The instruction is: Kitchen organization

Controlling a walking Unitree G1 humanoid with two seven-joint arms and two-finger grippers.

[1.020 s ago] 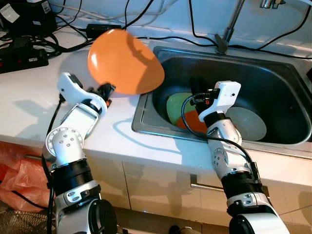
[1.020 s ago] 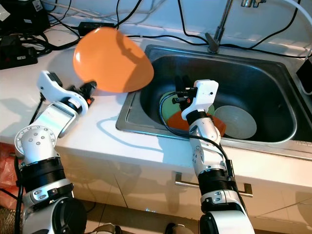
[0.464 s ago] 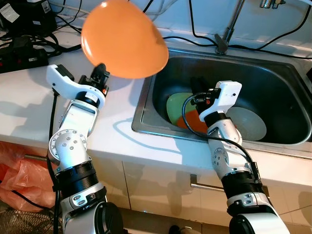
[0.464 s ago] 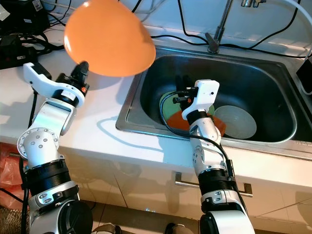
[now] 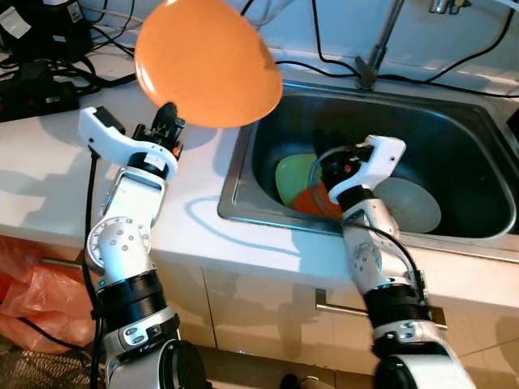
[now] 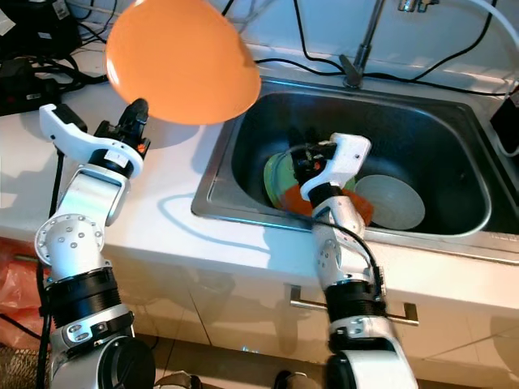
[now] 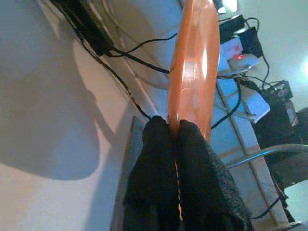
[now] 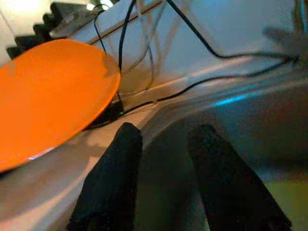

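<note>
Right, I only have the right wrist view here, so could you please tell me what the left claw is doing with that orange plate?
Observer: The left claw is shut on the rim of the orange plate, holding it up above the white counter, beside the sink.
Operator: Thank you. And what lies in the sink under my right claw?
Observer: The right claw is open above a green plate, which lies next to an orange dish.
Operator: Is anything else in there?
Observer: Yes, a grey plate lies flat on the sink floor, further to the robot's right.
</note>
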